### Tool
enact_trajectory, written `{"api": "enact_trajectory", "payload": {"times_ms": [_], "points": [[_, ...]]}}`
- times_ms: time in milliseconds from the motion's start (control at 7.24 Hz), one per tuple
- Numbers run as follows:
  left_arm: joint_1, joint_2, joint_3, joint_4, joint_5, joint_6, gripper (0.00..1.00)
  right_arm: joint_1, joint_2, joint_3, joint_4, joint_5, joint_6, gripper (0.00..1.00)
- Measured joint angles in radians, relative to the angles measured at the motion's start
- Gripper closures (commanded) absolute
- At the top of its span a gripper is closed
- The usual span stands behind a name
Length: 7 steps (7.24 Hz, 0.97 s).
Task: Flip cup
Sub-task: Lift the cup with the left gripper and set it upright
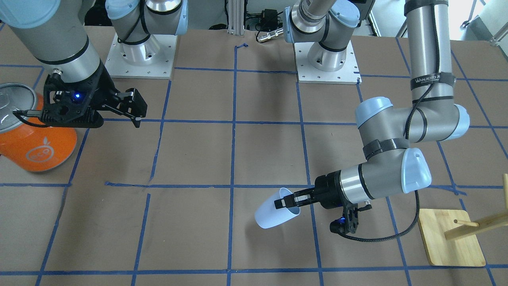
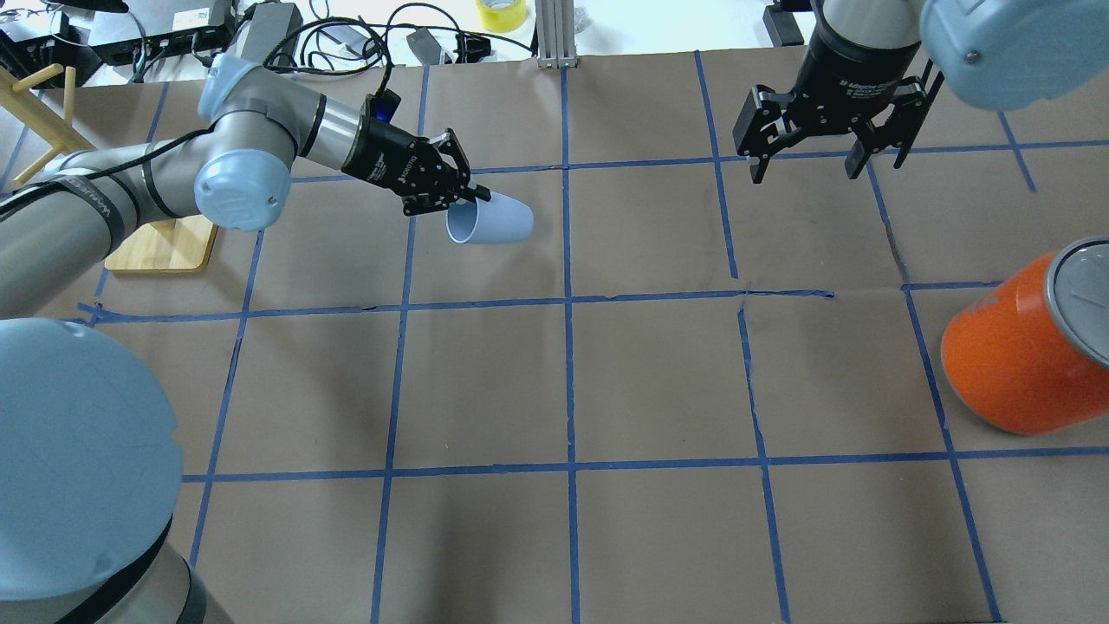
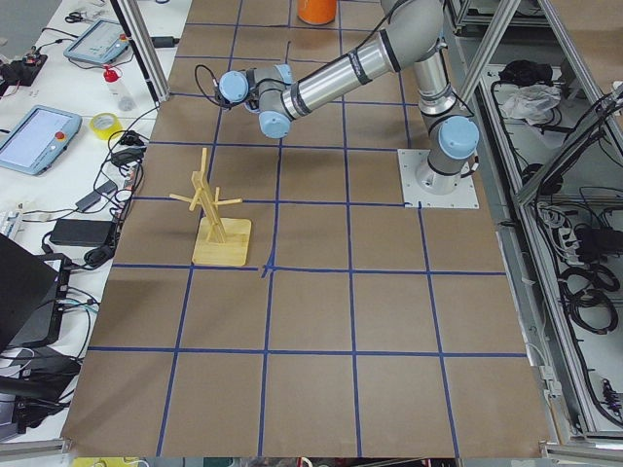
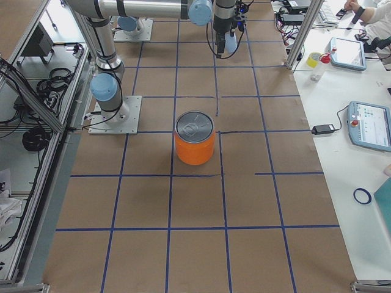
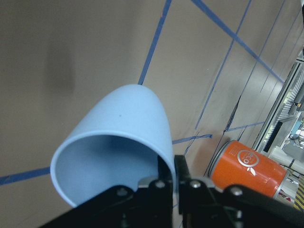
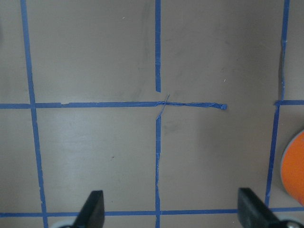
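I have the small pale blue-grey tapered plastic cup (image 2: 492,220) pinched at its rim by the left gripper (image 2: 470,196), one finger inside the mouth and the other against the outer wall, which the left wrist view shows clearly (image 5: 118,142). The cup lies roughly on its side in the air. Its open mouth faces back toward the arm and its closed base points away, and its shadow falls on the brown paper-covered table with the blue tape grid (image 2: 658,381) apart from the cup, so I judge it is lifted clear. It hangs over the robot's left half of the table on the far side, just short of the centre tape line and near the pale wooden peg stand (image 1: 452,238). The right gripper (image 2: 810,160) hovers with its fingers spread wide and nothing between them, near the big orange can with the silver top (image 2: 1014,355). By my reading the grasp and lift are done and the turn is about half made. What is left is to finish the wrist rotation, lower the cup onto the table and release it. I cannot tell from here whether it should end mouth up or mouth down.
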Motion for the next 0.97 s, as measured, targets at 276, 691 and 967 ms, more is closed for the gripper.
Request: {"api": "enact_trajectory", "payload": {"times_ms": [276, 691, 967], "points": [[0.000, 0.003, 0.092, -0.014, 0.379, 0.080, 1.00, -0.001, -0.001, 0.001, 0.000, -0.029, -0.002, 0.00], [0.000, -0.010, 0.119, 0.002, 0.709, 0.443, 1.00, -0.001, 0.000, 0.002, 0.000, -0.053, -0.003, 0.00], [-0.001, -0.021, 0.125, 0.012, 0.755, 0.547, 1.00, -0.001, 0.004, 0.002, -0.011, -0.048, 0.000, 0.00]]}}
